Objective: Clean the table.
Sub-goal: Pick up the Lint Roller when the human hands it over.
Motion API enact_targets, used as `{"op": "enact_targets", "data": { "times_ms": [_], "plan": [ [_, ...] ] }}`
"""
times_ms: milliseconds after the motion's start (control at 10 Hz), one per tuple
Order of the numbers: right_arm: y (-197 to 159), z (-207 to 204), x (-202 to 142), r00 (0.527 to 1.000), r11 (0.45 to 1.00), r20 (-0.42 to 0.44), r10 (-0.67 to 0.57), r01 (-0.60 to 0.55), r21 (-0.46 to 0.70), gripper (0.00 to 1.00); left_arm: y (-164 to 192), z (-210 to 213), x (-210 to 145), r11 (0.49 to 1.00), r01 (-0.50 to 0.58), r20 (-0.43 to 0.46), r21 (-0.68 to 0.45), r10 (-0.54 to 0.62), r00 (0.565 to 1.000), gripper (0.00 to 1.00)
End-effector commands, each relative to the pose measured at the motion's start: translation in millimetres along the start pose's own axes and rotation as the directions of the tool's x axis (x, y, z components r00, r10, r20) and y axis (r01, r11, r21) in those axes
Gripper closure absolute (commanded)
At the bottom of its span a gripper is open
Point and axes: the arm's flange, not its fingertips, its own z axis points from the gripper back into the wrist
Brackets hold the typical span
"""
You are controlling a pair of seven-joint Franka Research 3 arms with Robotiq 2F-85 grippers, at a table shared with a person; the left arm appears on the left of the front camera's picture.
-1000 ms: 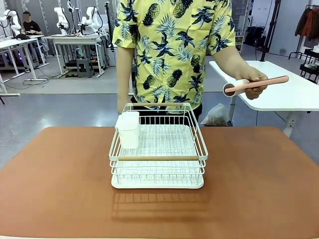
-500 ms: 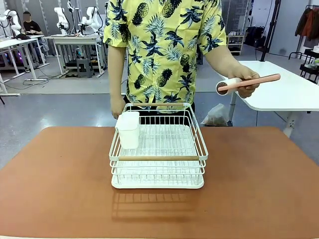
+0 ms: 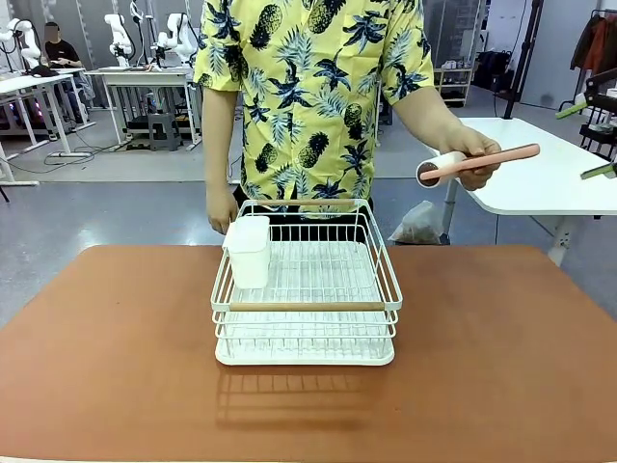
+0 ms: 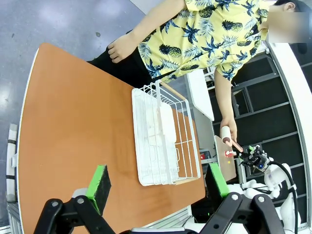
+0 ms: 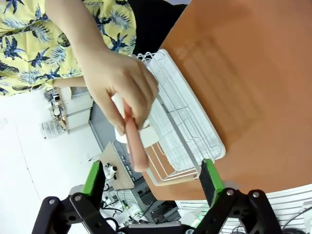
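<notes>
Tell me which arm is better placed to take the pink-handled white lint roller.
Right: the open right claw faces the pink-handled white lint roller in the person's hand; the left claw sees it far off.

White wire dish rack (image 3: pixel 318 280) with a wooden front rail (image 3: pixel 307 306). A white holder (image 3: pixel 249 251) hangs at the rack's left side. Behind the rack, a yellow pineapple-print shirt (image 3: pixel 313 96); above its right, a pink-handled lint roller (image 3: pixel 479 162).

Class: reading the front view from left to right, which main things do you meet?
White dish rack → pink-handled lint roller held up by the person → the robot's right hand, open.
</notes>
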Motion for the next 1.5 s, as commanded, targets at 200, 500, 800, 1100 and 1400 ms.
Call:
{"op": "enact_targets", "data": {
  "times_ms": [200,500,800,1100,1400],
  "plan": [
    [-5,-42,-16,0.999,0.996,0.032,-0.015,0.013,0.084,0.00,0,3,0,1.000,0.012,0.006,-0.009,-0.012,1.000,0.00],
    [-11,-61,-15,0.998,0.992,0.033,-0.044,0.040,0.117,0.00,0,3,0,1.000,0.012,0.006,-0.009,-0.012,1.000,0.00],
    [-15,-73,-16,1.000,0.992,0.024,-0.003,0.000,0.130,0.00,0,3,0,1.000,0.012,0.006,-0.009,-0.012,1.000,0.00],
    [-18,-84,-13,0.999,0.991,0.032,0.012,-0.016,0.133,0.00,0,3,0,1.000,0.012,0.006,-0.009,-0.012,1.000,0.00],
    [-19,-86,-9,0.999,0.989,0.046,0.025,-0.032,0.147,0.05,0,3,0,1.000,0.012,0.006,-0.009,-0.012,1.000,0.00]
  ]
}}
